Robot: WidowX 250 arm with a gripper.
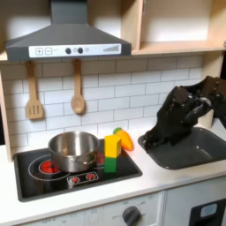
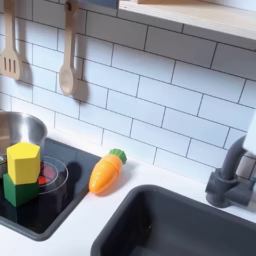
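The arm (image 1: 190, 110) was matte black throughout, built of chunky, angular segments with blocky joint housings, ending in a dark end effector (image 1: 148, 139).

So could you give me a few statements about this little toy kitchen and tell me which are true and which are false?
1. A yellow block sits on top of a green block. True.
2. The toy carrot lies inside the sink. False: it lies on the counter between the stove and the sink.
3. The metal pot stands on the stove. True.
4. Two wooden utensils hang on the tiled wall, a spatula and a spoon. True.
5. The gripper is holding the pot. False: in the first exterior view it hangs over the sink, away from the pot.
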